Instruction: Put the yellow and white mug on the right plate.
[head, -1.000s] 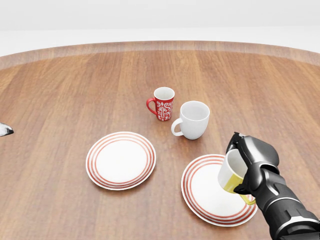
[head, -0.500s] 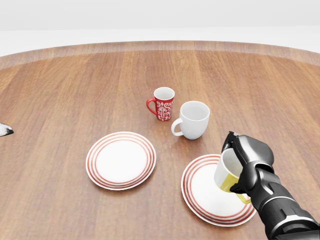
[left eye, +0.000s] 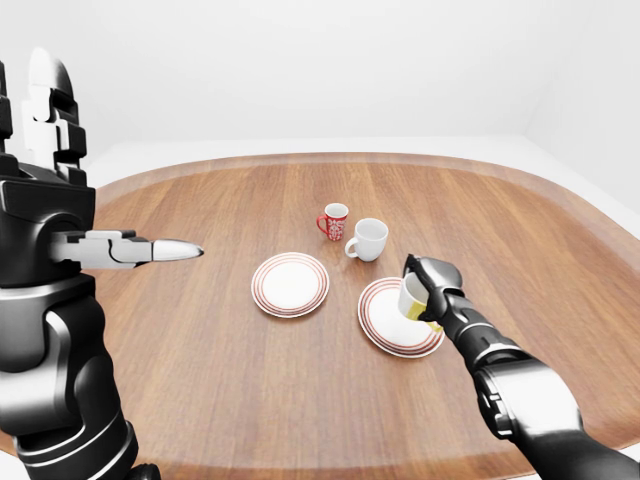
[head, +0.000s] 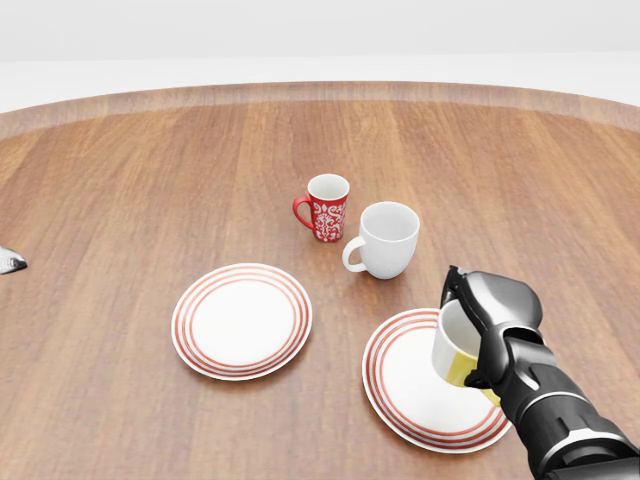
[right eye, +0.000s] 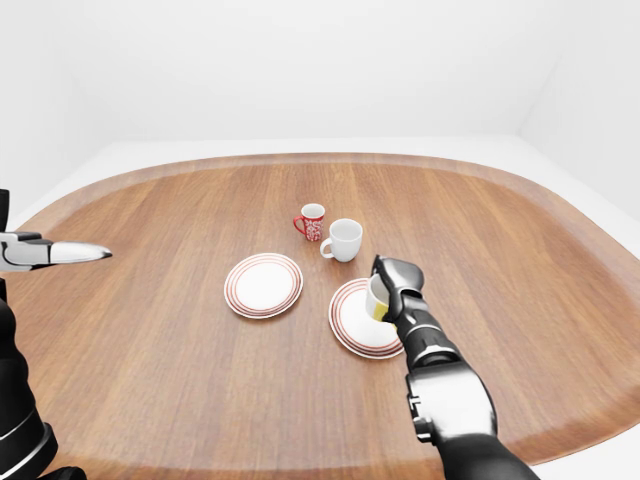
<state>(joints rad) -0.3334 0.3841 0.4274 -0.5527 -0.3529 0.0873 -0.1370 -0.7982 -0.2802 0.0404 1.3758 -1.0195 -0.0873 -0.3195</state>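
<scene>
1. My right hand (head: 490, 325) has its fingers wrapped round the yellow and white mug (head: 455, 350); the mug hangs tilted over the right-hand edge of the right plate (head: 405, 385), mouth leaning toward the plate's middle (whether its base touches the plate, I cannot tell).
2. My left hand (left eye: 130, 250) is well off to the left of that plate, holding nothing, one finger stretched out straight; how the other fingers sit, I cannot tell.
3. Risk one, as I judge it: the mug is tipped, so if I let go now it could land on its base edge and roll off the plate toward the table (head: 120, 180).
4. Risk two: I am over the rim, not the centre; set down here, the mug may sit half on the raised edge and wobble.
5. Risk three: the white mug (head: 385, 240) stands just above the right plate in the head view, the red patterned mug (head: 327, 207) beyond it; a careless swing could knock them.
6. Against a second ago: my hand and the mug have slid left, further over the plate; the left plate (head: 241, 320) and both spare mugs have not budged.
</scene>
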